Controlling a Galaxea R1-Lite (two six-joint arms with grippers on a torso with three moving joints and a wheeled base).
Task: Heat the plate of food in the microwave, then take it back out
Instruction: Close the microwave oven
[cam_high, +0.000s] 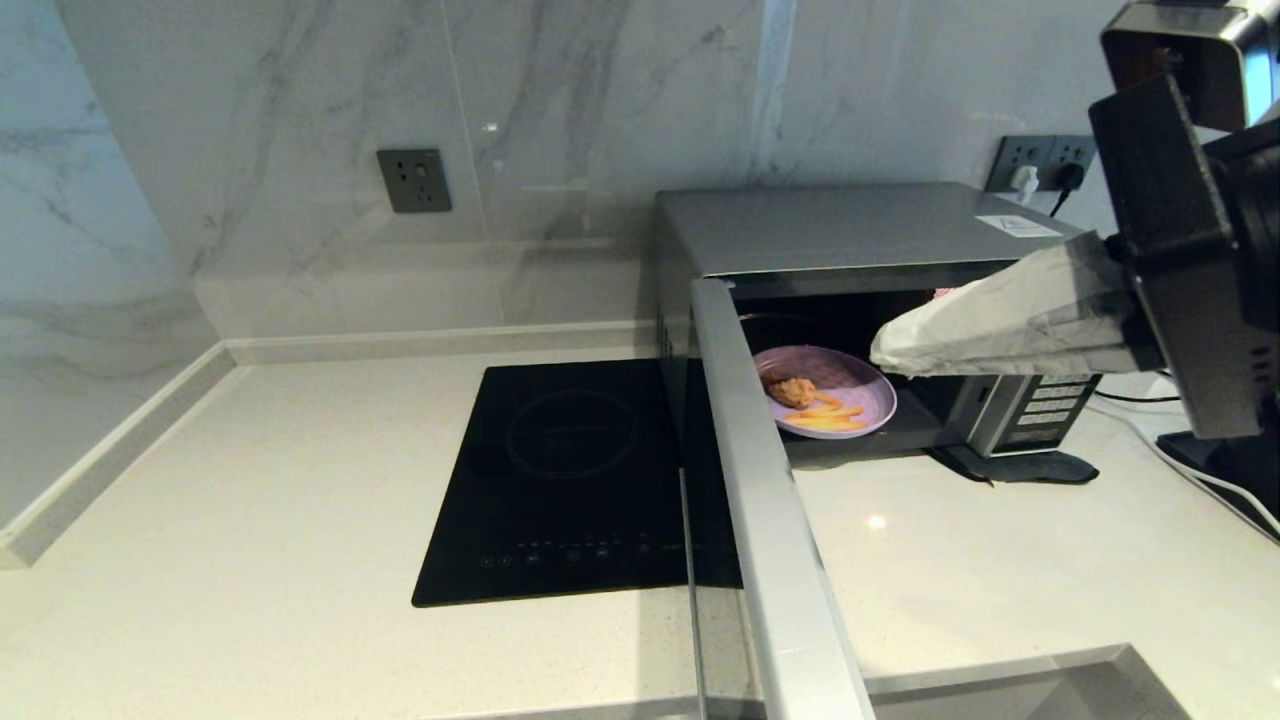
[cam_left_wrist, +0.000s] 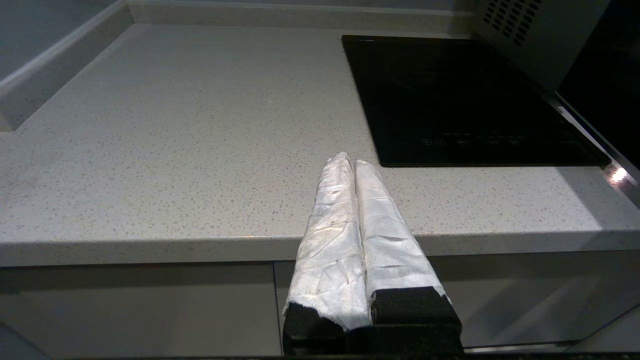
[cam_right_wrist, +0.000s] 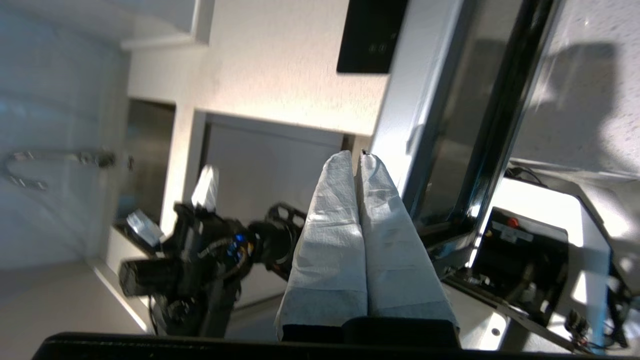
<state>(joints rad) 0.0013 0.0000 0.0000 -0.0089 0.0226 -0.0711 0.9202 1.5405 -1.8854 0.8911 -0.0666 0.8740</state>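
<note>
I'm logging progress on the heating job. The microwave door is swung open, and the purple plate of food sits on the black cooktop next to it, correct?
Not quite. The door is open, but the plate of food sits inside the microwave, not on the cooktop. The head view shows it in the cavity, with nothing on the cooktop.

White-wrapped fingers on black hardware

Both the right gripper (cam_high: 885, 352) and the left gripper (cam_left_wrist: 349, 161) have long tapered fingers (cam_right_wrist: 332, 235) wrapped in crinkled white tape, mounted on black blocks; the right wrist housing (cam_high: 1170, 250) is boxy, black and flat-sided
</note>
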